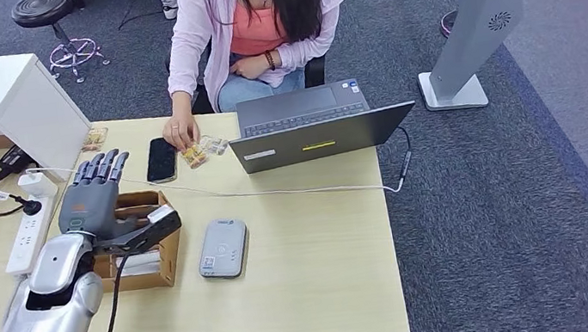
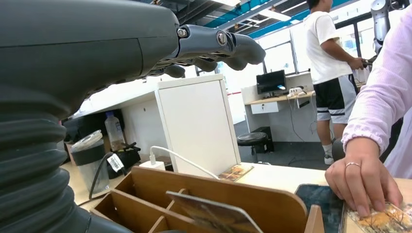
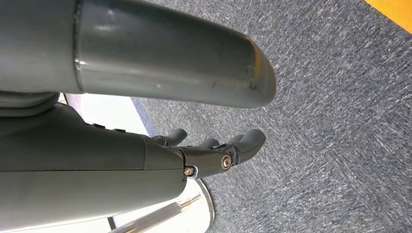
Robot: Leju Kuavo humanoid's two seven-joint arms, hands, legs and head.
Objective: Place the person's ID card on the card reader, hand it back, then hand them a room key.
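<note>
Two robot hands on record. Left robot hand (image 1: 96,202): hovers over the wooden card box (image 1: 138,240) on the tabletop (image 1: 313,267), fingers spread and extended, thumb out to the side, holding nothing. Right robot hand (image 3: 214,150): hangs over grey carpet (image 3: 340,97), fingers loosely curled, nothing in them. Card reader (image 1: 223,247): grey, flat on the tabletop just right of the card box. Card box contents: one card (image 2: 214,213) standing tilted in a slot, seen from the left wrist view. ID card (image 1: 194,155): lies at the far tabletop edge under the person's hand (image 1: 181,134), beside a black phone (image 1: 161,159). Laptop (image 1: 315,124): open, right of the phone. White power strip (image 1: 29,234): left of the card box.
</note>
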